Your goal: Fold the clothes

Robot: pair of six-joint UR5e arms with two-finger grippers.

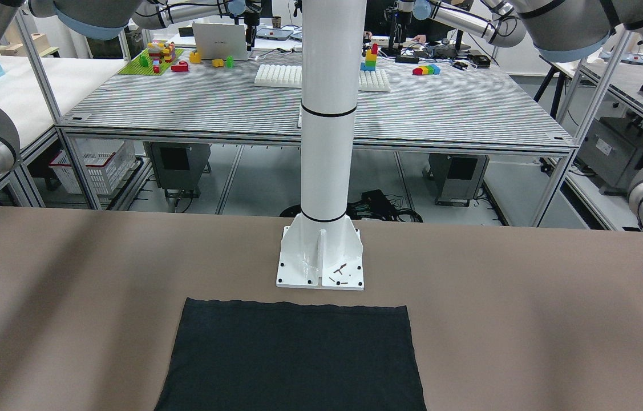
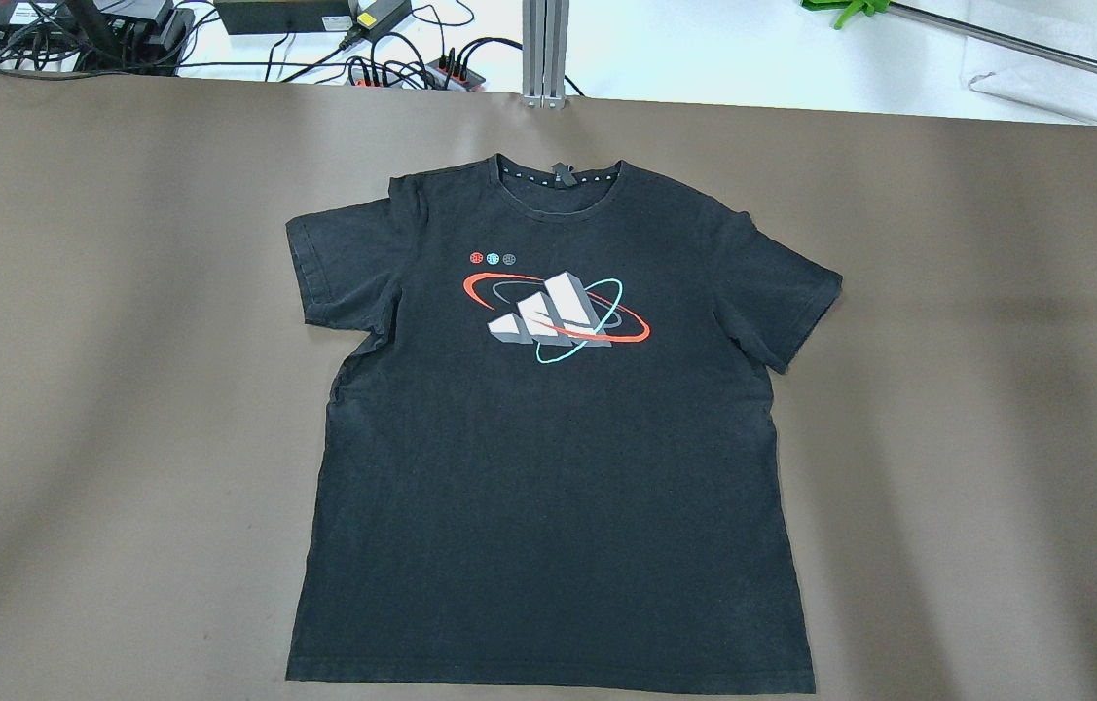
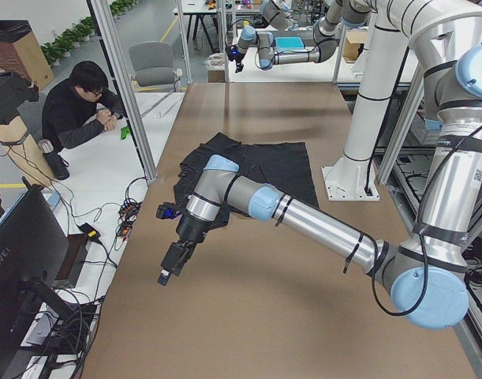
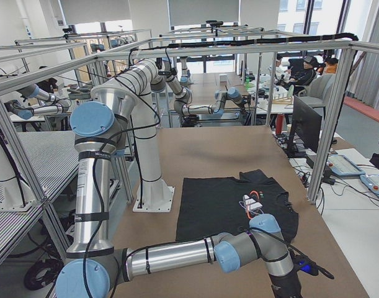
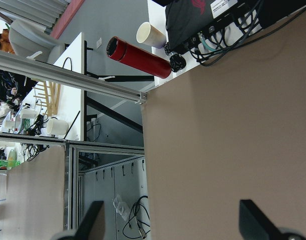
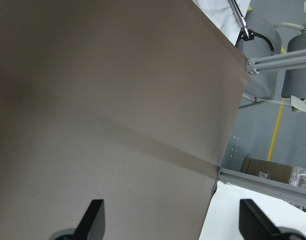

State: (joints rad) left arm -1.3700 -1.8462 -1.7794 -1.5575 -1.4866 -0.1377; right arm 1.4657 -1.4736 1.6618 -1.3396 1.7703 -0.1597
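Jaws on your left gripper (image 5: 173, 220) and right gripper (image 6: 170, 220) stand wide apart, empty as far as the wrist views show, both over the bare brown table (image 2: 71, 389), while the black T-shirt (image 2: 548, 467) lies flat, print up, hem near the white pole's base plate (image 1: 298, 268).

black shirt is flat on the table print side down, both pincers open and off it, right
Not quite. The shirt lies print side up: the overhead view shows the logo on its chest. The rest holds: it is flat on the table, with the left pincer and right pincer open and off it.
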